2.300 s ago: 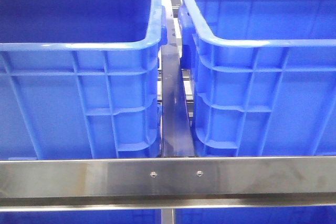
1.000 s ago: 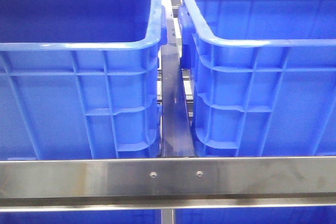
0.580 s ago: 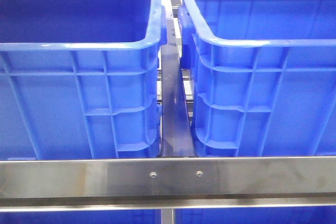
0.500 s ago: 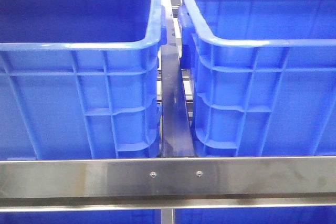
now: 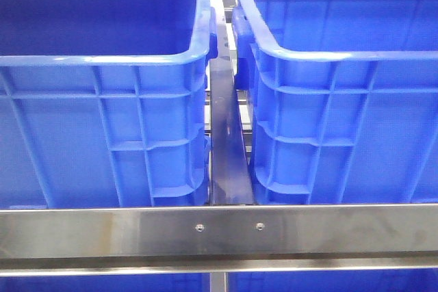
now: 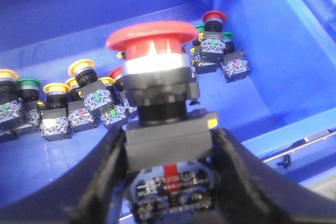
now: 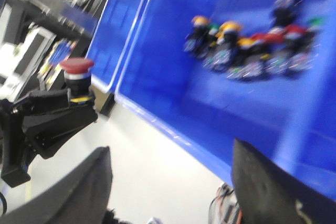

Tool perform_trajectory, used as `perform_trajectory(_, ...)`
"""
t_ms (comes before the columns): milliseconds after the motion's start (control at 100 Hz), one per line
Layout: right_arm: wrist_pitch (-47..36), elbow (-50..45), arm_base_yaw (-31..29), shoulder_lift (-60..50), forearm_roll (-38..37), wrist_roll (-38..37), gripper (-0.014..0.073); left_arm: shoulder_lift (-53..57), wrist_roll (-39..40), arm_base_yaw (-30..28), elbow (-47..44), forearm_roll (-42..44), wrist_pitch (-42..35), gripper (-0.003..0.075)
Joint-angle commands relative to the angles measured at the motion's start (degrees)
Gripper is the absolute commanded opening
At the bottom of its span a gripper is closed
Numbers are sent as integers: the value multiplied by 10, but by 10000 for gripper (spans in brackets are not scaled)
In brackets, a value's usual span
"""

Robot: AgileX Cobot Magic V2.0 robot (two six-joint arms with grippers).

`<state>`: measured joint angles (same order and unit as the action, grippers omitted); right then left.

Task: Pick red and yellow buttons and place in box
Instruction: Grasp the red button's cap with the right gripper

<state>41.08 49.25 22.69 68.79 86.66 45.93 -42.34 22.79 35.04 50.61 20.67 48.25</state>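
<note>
The left gripper [image 6: 168,182] holds a red button [image 6: 157,103] between its fingers [image 6: 105,182], which press on the black square body from both sides. The long axis of the button runs straight out from the fingers, red cap at the far end. Beyond the cap, lower in the blue bin [image 6: 294,51], lie the other red, yellow and green buttons [image 6: 79,103]. The right gripper [image 7: 168,182] is wide apart and holds nothing. In my judgement the left arm must carry the button to the box, but I cannot tell where the box is.

steel rail [image 5: 219,232], pale floor [image 7: 142,166]
</note>
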Motion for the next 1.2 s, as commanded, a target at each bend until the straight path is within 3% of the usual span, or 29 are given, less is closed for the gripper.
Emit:
perform_trajectory(0, 1, 58, 44, 48, 54, 23, 510, 2, 0, 4, 16, 8, -41, -19)
perform_trajectory(580, 50, 332, 173, 287, 116, 24, 510, 2, 0, 4, 16, 7, -41, -19)
perform_trajectory(1190, 54, 439, 221, 359, 148, 24, 510, 2, 0, 4, 16, 5, -41, -19)
